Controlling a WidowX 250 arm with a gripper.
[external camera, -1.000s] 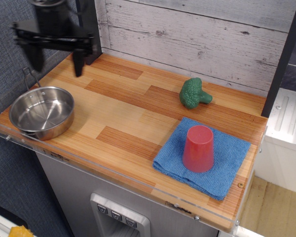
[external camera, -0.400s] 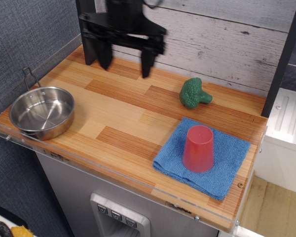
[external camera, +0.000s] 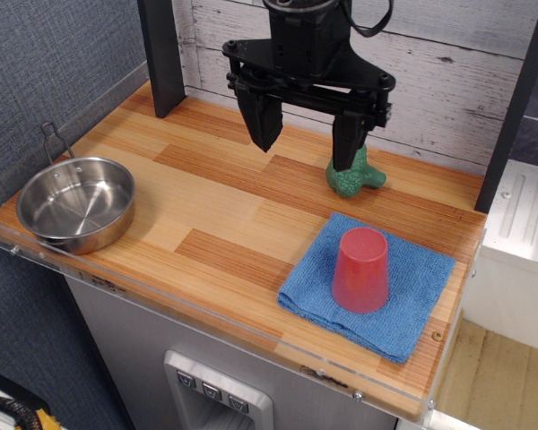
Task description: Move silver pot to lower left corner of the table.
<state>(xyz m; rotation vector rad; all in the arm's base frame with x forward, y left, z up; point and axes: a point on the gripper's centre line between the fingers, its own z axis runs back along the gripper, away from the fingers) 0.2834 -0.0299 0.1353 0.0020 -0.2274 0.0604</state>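
Note:
The silver pot (external camera: 74, 203) sits upright and empty at the lower left corner of the wooden table (external camera: 224, 215), its wire loop handle pointing toward the back left. My black gripper (external camera: 305, 143) hangs open and empty above the back middle of the table, far to the right of the pot. Its right finger stands in front of the green broccoli.
A green toy broccoli (external camera: 354, 176) lies at the back right. An upside-down red cup (external camera: 360, 269) stands on a blue cloth (external camera: 368, 282) at the front right. A dark post (external camera: 161, 54) rises at the back left. A clear plastic rim (external camera: 206, 313) edges the table.
My gripper has moved from above the pot at the left to the right along the back, and now hangs near the broccoli. The pot has not moved.

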